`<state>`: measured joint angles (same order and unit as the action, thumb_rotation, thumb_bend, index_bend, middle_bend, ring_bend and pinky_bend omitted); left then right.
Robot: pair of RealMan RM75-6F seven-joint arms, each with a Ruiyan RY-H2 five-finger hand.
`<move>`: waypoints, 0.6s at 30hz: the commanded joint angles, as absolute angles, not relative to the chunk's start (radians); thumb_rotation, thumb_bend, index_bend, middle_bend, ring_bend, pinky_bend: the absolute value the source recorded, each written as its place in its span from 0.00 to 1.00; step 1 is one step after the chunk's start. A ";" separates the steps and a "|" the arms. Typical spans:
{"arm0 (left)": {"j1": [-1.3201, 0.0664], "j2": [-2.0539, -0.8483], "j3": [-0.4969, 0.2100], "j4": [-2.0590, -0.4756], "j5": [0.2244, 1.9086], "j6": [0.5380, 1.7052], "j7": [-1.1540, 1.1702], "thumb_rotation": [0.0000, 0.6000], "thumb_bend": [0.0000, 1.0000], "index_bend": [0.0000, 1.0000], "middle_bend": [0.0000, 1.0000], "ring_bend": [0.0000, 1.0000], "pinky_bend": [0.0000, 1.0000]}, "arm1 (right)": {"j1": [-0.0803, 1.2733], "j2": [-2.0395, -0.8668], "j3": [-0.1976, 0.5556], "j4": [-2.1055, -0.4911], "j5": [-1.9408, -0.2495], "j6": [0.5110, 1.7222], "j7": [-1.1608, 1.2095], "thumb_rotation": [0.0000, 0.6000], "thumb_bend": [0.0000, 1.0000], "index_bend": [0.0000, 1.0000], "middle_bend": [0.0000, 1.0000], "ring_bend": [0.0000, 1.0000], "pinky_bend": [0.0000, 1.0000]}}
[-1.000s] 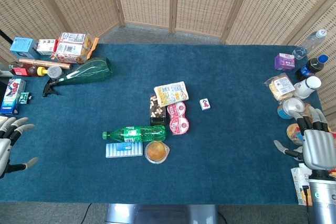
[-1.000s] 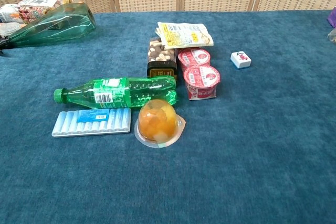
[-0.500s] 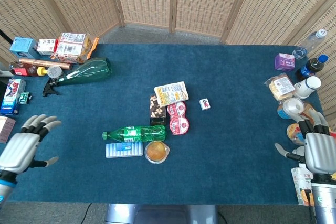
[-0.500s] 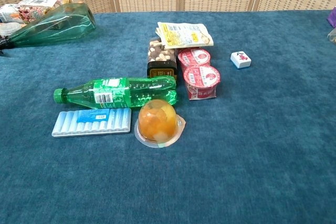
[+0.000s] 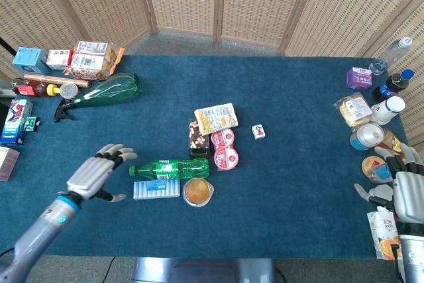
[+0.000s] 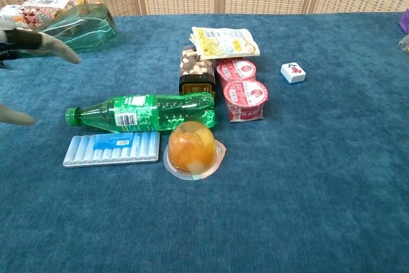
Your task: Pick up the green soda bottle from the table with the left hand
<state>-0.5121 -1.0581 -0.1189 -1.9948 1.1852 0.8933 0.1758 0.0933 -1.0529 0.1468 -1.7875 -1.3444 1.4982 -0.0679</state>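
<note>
Two hands in view, neither holding anything; green soda bottle flat on the table.

Left hand hangs with its fingers spread and empty, near the cap end of the bottle but apart from it; in the chest view only fingertips enter at the left edge. Bottle lies on its side near mid-table, cap toward the left hand, label up. Pale blue ridged pack lies just beside the bottle on its near side; orange jelly cup sits at the bottle's base end, touching or almost touching. Dark snack box and two red-lidded cups stand just beyond the base end. Large green glass bottle lies well apart, far left. Right hand hovers above the table's right edge, fingers apart and empty, beside a cluster of packets and bottles.
</note>
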 commanded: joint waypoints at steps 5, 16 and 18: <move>-0.603 -1.176 -0.142 -1.932 1.060 0.852 0.234 1.00 0.13 0.15 0.16 0.00 0.00 | 0.085 -1.048 0.149 -1.782 -1.334 1.497 -0.051 0.76 0.20 0.20 0.25 0.03 0.00; -0.698 -1.302 -0.155 -1.840 0.924 0.810 0.234 1.00 0.14 0.15 0.17 0.00 0.00 | 0.066 -1.042 0.145 -1.785 -1.327 1.508 -0.041 0.77 0.20 0.19 0.25 0.03 0.00; -0.711 -1.318 -0.153 -1.826 0.912 0.806 0.235 1.00 0.14 0.15 0.17 0.00 0.00 | 0.064 -1.041 0.146 -1.786 -1.326 1.508 -0.037 0.77 0.20 0.19 0.25 0.03 0.00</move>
